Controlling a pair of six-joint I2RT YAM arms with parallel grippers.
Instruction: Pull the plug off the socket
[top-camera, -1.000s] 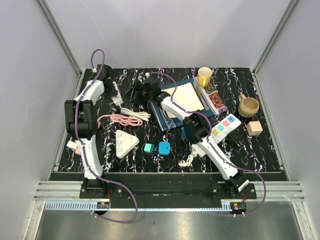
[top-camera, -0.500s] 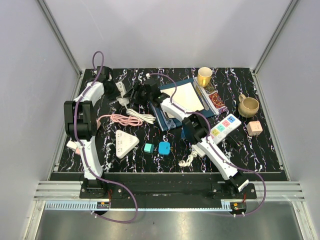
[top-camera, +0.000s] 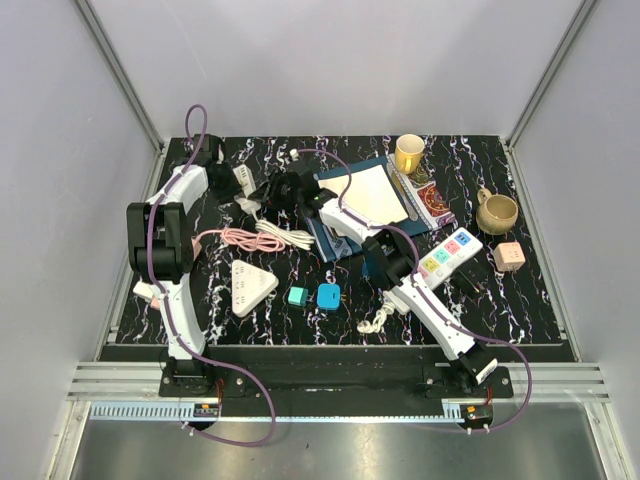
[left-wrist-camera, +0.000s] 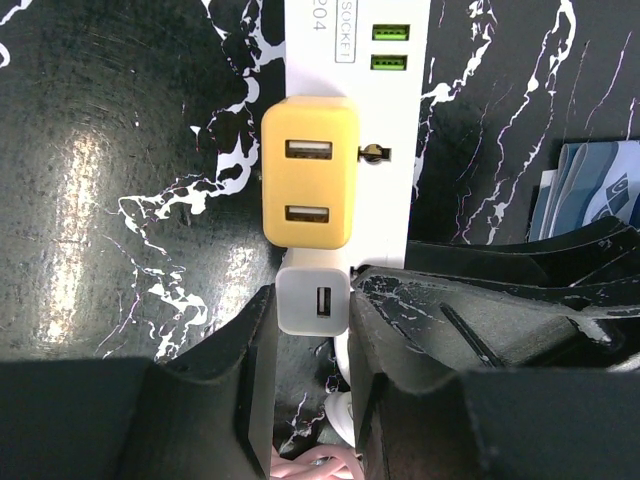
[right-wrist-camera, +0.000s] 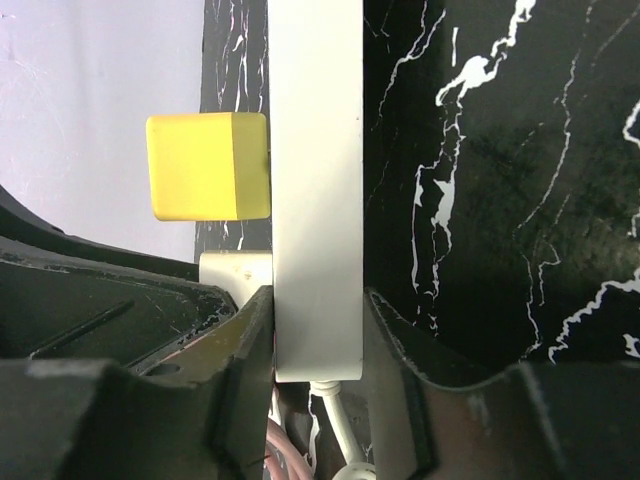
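A white power strip, the socket (left-wrist-camera: 385, 100), lies at the back left of the table (top-camera: 241, 179). A yellow plug (left-wrist-camera: 310, 172) and a smaller white plug (left-wrist-camera: 313, 305) sit in it side by side. My left gripper (left-wrist-camera: 312, 312) is shut on the white plug, one finger on each side. My right gripper (right-wrist-camera: 318, 322) is shut on the cable end of the socket strip (right-wrist-camera: 315, 200). In the right wrist view the yellow plug (right-wrist-camera: 208, 165) and the white plug (right-wrist-camera: 235, 268) stick out to the left. The white cable leaves the strip between the right fingers.
A pink cable (top-camera: 245, 238) and a white cable (top-camera: 282, 232) lie coiled near the strip. A triangular white socket block (top-camera: 250, 285), two teal cubes (top-camera: 312, 296), books (top-camera: 370, 198), a colourful strip (top-camera: 452, 253), a yellow cup (top-camera: 409, 153) and a mug (top-camera: 497, 211) fill the table.
My right gripper has closed onto the end of the socket strip. My left gripper keeps its grip on the white plug.
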